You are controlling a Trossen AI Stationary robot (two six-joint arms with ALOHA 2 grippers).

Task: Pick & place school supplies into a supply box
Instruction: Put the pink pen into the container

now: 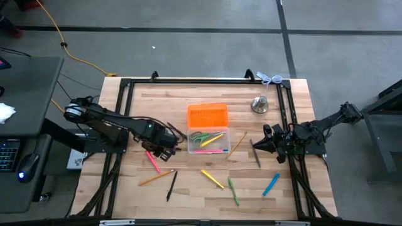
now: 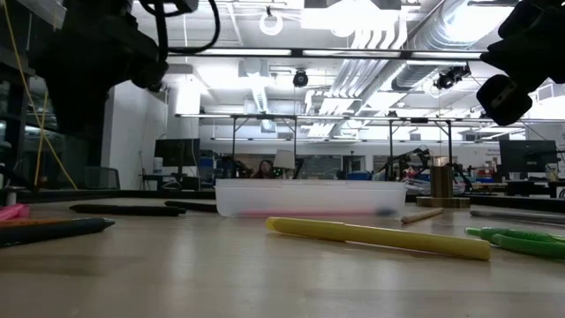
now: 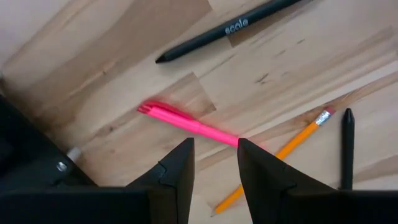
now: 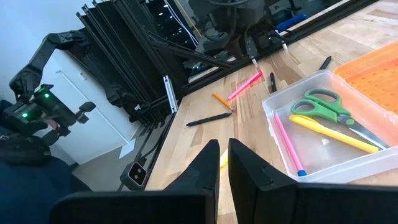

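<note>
**Left hand hovering over the pink pen, box partly filled**

While the left hand (image 1: 161, 149) is hanging just left of the supply box (image 1: 209, 141) in the middle of the high frame, I am seeing its fingers (image 3: 177, 177) set narrowly apart, gripping nothing, above the pink pen (image 3: 186, 122) lying on the counter (image 1: 188, 194). Beside that pen I am seeing an orange pencil (image 3: 273, 155) and two black pens, one (image 3: 233, 28) at the top of the left wrist frame, the other (image 3: 347, 146) at its right edge.

The box is sitting open, its orange lid (image 1: 207, 115) folded back toward the top of the frame. Inside I am reading green-handled scissors (image 4: 333, 112), a yellow pen (image 4: 329, 132) and a pink pen with a blue tip (image 4: 287, 146).

Across the lower part of the high frame, a yellow pen (image 1: 212, 179), a green pen (image 1: 233, 191) and a blue pen (image 1: 271, 184) are lying loose.

The right hand (image 1: 262, 145) is waiting right of the box, fingers (image 4: 208, 165) nearly together and empty. A silver bell (image 1: 260, 104) is standing toward the upper right.
</note>
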